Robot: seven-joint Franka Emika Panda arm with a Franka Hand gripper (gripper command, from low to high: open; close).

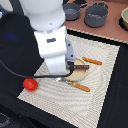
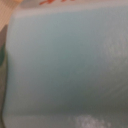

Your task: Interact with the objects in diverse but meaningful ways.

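Note:
My gripper (image 1: 66, 74) hangs low over the striped mat (image 1: 102, 95), its fingers hidden behind the white hand. The wrist view is filled by a blurred pale blue surface, the pale blue cup (image 2: 64, 65), very close to the camera. In the exterior view a pale round object (image 1: 81, 73) lies right beside the hand, with a dark brown piece (image 1: 80, 65) at its edge. Two pieces of cutlery with brown-orange handles lie on the mat, one (image 1: 92, 61) behind the round object and one (image 1: 79, 86) in front. A small red tomato (image 1: 30, 84) sits at the mat's edge, at the exterior view's left.
Two grey pots stand at the back beyond the mat. A tan bowl (image 1: 124, 18) sits at the back, at the exterior view's right. A black cable (image 1: 20, 72) runs from the hand toward the exterior view's left.

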